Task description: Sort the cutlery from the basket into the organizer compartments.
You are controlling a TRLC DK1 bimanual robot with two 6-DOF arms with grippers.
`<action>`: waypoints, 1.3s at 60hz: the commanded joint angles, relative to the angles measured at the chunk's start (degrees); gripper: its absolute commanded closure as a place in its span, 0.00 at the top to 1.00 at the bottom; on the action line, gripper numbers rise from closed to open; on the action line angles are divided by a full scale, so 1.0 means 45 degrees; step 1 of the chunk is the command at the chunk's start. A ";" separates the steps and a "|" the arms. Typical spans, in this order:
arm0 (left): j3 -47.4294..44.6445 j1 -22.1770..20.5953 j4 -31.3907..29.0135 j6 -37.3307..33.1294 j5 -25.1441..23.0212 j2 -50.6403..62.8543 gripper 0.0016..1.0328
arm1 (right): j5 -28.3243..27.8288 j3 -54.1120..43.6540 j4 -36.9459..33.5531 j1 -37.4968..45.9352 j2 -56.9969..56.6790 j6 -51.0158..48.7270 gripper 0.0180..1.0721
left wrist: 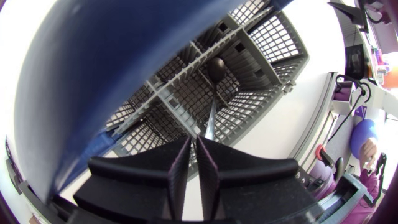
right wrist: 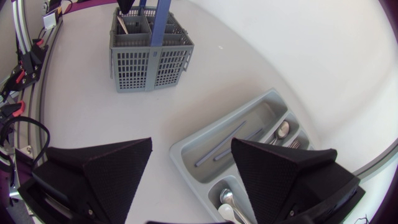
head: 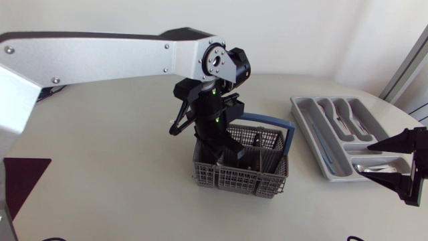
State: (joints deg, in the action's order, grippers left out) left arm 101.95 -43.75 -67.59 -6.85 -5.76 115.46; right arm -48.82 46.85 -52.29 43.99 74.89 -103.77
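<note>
The grey wire basket [head: 234,179] with a blue handle [head: 267,121] stands mid-table. My left gripper [head: 224,152] is down inside it. In the left wrist view the left gripper [left wrist: 198,168] is shut on the thin handle of a spoon [left wrist: 216,68], whose bowl lies low in a basket [left wrist: 273,43] compartment. The grey organizer [head: 334,175] lies to the right, with cutlery in its compartments. My right gripper [head: 394,164] hovers open over the organizer's near end. In the right wrist view, the right gripper [right wrist: 193,180] is open and empty above the organizer [right wrist: 186,146].
In the right wrist view the organizer holds thin blue sticks [right wrist: 217,146] in its long compartment and spoons [right wrist: 227,199] in the compartment under the gripper. The basket [right wrist: 149,62] stands farther off across bare table. The blue handle [left wrist: 93,81] passes close beside my left gripper.
</note>
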 commanded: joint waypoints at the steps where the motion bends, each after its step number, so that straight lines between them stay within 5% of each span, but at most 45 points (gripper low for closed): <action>1: -0.0254 0.0151 0.0001 0.0292 -0.0341 0.0456 0.03 | -0.0011 -0.0255 0.0019 0.0108 -0.0041 -0.0417 0.87; 21: -0.0019 0.0190 -0.0780 0.0273 -0.0380 0.0417 0.04 | -0.0011 -0.0235 0.0000 0.0127 -0.0158 -0.0417 0.87; 39: -0.0019 -0.0083 -0.1386 0.0331 -0.0419 0.0631 0.21 | -0.0011 -0.0235 -0.0040 0.0127 -0.0237 -0.0417 0.87; 78: 0.0059 -0.0122 -0.1288 0.0839 -0.1357 0.1256 0.24 | -0.0011 -0.0333 -0.0020 0.0225 -0.0295 -0.0496 0.87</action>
State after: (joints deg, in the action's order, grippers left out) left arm 103.90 -43.40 -72.07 -4.51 -10.31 117.23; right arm -48.82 46.81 -52.29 44.73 74.24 -104.42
